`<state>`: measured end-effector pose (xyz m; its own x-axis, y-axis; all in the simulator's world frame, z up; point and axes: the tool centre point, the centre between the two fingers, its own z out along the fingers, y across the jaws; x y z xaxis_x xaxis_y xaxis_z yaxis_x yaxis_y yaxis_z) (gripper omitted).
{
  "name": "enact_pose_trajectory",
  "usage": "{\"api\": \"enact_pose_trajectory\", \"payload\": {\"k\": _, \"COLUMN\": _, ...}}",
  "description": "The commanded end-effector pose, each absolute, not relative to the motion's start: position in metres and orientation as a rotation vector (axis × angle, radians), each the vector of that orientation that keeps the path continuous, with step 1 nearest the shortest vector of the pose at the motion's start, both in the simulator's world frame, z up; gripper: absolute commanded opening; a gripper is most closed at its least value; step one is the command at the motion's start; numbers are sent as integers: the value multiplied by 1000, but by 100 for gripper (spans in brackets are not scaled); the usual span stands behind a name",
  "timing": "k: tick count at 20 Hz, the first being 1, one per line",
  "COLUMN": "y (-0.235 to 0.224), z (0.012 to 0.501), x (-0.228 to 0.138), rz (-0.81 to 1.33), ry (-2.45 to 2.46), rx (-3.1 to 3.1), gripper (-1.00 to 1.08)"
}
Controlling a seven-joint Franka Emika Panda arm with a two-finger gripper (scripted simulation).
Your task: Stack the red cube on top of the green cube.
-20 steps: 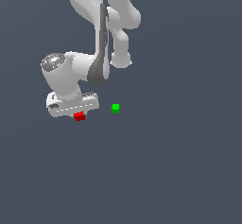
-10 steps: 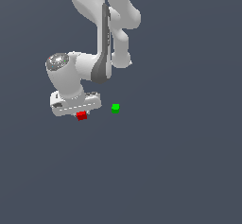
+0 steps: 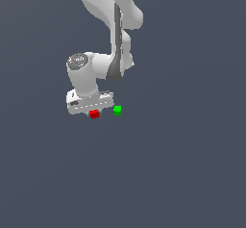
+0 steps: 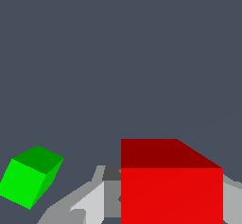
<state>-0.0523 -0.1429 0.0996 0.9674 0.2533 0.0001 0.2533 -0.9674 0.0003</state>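
Between the fingers: red cube (image 4: 171, 194), pinched by the gripper (image 3: 92, 110).
Risk: overshooting the nearby green cube (image 3: 117, 109) (a nudge would shift it), spoiling placement.

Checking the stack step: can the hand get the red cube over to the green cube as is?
Probably yes. The hand sits at the red cube, and the green cube stands apart beside it with nothing between them.
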Motion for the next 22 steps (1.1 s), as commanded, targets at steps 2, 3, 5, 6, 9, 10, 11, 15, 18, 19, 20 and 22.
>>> {"api": "enact_pose_trajectory", "payload": {"k": 2, "y": -117, "z": 91, "x": -70, "rz": 1, "ry": 403, "rx": 3115, "gripper": -100}}
{"api": "enact_pose_trajectory", "payload": {"k": 3, "y": -109, "z": 88, "x": -75, "rz": 1, "ry": 403, "rx": 3115, "gripper": -100}}
{"api": "enact_pose_trajectory", "payload": {"k": 5, "y": -95, "z": 84, "x": -84, "rz": 1, "ry": 403, "rx": 3115, "gripper": -100}}
{"api": "enact_pose_trajectory", "payload": {"k": 6, "y": -88, "z": 81, "x": -89, "rz": 1, "ry": 403, "rx": 3115, "gripper": -100}}
{"api": "enact_pose_trajectory", "payload": {"k": 9, "y": -69, "z": 75, "x": -101, "rz": 0, "ry": 403, "rx": 3116, "gripper": -100}}
{"api": "enact_pose_trajectory", "payload": {"k": 10, "y": -63, "z": 73, "x": -104, "rz": 0, "ry": 403, "rx": 3116, "gripper": -100}}
{"api": "enact_pose_trajectory", "payload": {"k": 11, "y": -58, "z": 71, "x": -107, "rz": 0, "ry": 403, "rx": 3116, "gripper": -100}}
{"api": "enact_pose_trajectory", "payload": {"k": 15, "y": -41, "z": 65, "x": -118, "rz": 0, "ry": 403, "rx": 3116, "gripper": -100}}
{"api": "enact_pose_trajectory", "payload": {"k": 18, "y": -33, "z": 62, "x": -122, "rz": 0, "ry": 403, "rx": 3116, "gripper": -100}}
{"api": "enact_pose_trajectory", "payload": {"k": 19, "y": -32, "z": 62, "x": -122, "rz": 0, "ry": 403, "rx": 3116, "gripper": -100}}
{"api": "enact_pose_trajectory", "payload": {"k": 20, "y": -31, "z": 61, "x": -123, "rz": 0, "ry": 402, "rx": 3116, "gripper": -100}}
{"api": "enact_pose_trajectory", "payload": {"k": 22, "y": -31, "z": 61, "x": -122, "rz": 0, "ry": 402, "rx": 3116, "gripper": -100}}
